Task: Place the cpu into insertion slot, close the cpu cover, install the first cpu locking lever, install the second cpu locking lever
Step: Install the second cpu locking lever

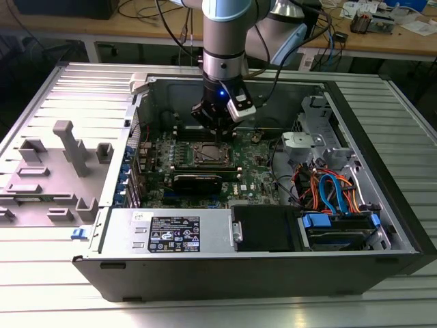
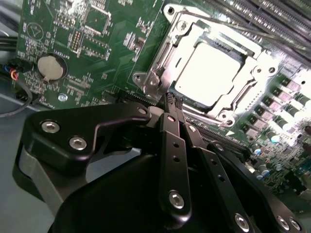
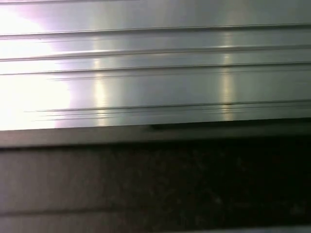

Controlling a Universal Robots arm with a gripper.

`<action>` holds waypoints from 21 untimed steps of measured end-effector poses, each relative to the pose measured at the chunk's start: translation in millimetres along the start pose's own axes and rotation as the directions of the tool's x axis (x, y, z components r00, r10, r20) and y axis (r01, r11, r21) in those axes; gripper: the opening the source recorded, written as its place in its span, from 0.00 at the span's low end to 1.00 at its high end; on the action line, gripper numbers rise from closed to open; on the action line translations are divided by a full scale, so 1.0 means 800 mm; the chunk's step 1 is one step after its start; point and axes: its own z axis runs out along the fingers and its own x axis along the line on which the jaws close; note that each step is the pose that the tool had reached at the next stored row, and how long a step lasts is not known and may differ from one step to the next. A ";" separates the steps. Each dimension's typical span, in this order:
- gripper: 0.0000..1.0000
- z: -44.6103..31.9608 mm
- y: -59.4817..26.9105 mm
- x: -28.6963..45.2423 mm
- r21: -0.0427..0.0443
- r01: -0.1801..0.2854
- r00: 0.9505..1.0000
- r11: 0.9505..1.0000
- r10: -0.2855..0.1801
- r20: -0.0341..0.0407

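Because the cpu (image 2: 208,73) already lies flat in the insertion slot (image 2: 167,53) with the cpu cover (image 2: 252,73) folded down over its edges, my end effector (image 2: 173,102) carries nothing and has its fingers pressed together into one narrow tip. That tip sits right at the socket's near corner, beside a silver tab of the cover, which I judge suits pushing a thin locking lever rather than gripping anything. Taking the socket as my landmark and going across the second wrist view from the left: a round coin battery (image 2: 50,67) sits well apart on the green motherboard (image 2: 97,43), then comes the socket with the bright chip framed in the cover's window, then rows of small capacitors (image 2: 286,104) just past it. In the exterior view my end effector (image 1: 217,134) stands upright directly over the socket (image 1: 208,154), inside the open computer case (image 1: 273,266) resting on the ridged metal bench (image 1: 41,287).

Glare washes the chip's top to plain white. I cannot tell whether either lever is latched, and my own fingers hide the socket's near edge. The first wrist view gives me just pale ribbed metal.
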 end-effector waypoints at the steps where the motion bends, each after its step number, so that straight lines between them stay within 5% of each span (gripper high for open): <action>1: 0.11 0.0000 -0.002 -0.0001 0.000 0.000 1.000 1.000 0.000 0.000; 10: 0.11 -0.0004 -0.013 -0.0090 0.000 0.000 1.000 1.000 0.000 -0.003; 18: 0.11 -0.0173 -0.015 -0.0096 0.000 0.000 1.000 1.000 0.000 -0.003; 21: 0.11 -0.0169 -0.031 -0.0102 0.000 0.001 1.000 1.000 -0.001 -0.003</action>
